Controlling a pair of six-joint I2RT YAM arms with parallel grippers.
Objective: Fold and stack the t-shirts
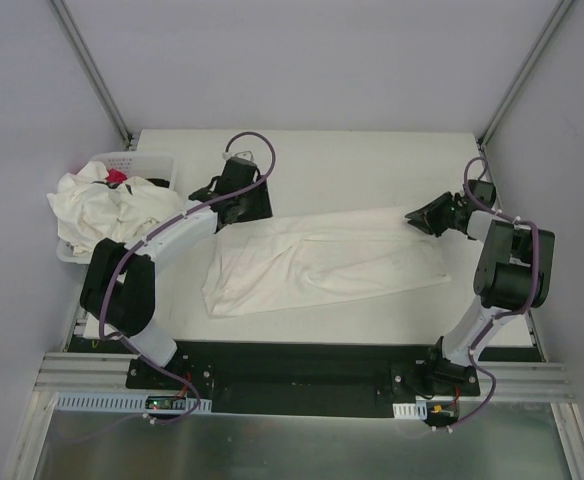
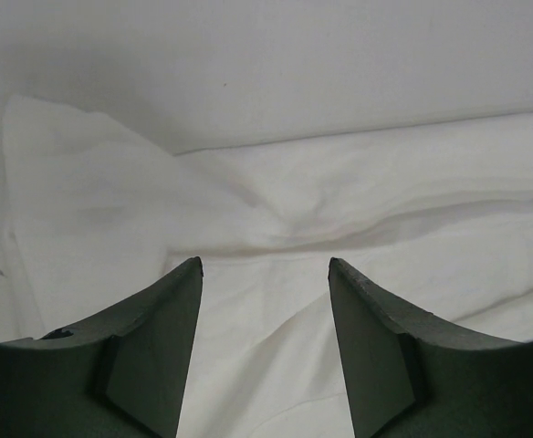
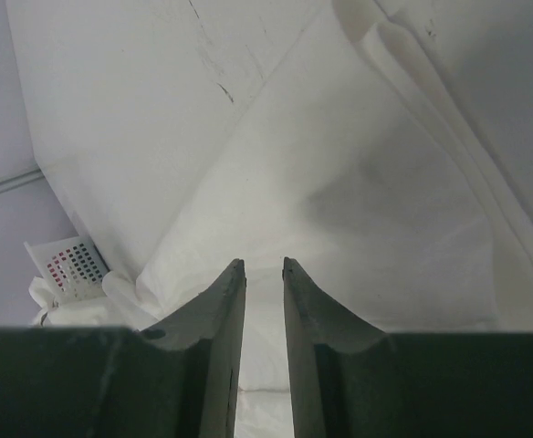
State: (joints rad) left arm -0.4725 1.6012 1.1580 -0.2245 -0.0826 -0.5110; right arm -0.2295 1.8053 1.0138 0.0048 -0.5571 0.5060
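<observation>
My left claw (image 2: 265,265) stands with its two fingers well apart. Nothing is clamped between them; I see only soft white cloth lying under the gap. My right claw (image 3: 263,263) has its fingers almost together, with only a thin slit between the tips. Whether a fold of cloth sits in that slit I cannot tell, because the cloth under it is the same white.

Both claws are at the far edge of one t-shirt (image 1: 322,262). It lies on the table (image 1: 372,160) between my two arms, the left claw at its far left corner and the right claw at its far right corner. The long axis of the t-shirt goes across the table from left to right, a little slanted, so that the right end lies slightly farther from my bases than the left end. A long crease runs along this same axis, and I judge that it may be folded once lengthwise. Which end is the collar and which the hem I cannot make out.

At the left edge is a white basket (image 1: 152,162) with a heap of t-shirts (image 1: 97,210) spilling over it, crumpled, and a piece of red cloth (image 1: 117,177) among them. I see no folded stack anywhere. So I judge the task is near its beginning: one t-shirt is in work, the heap is waiting, and all stacking is left to do.
</observation>
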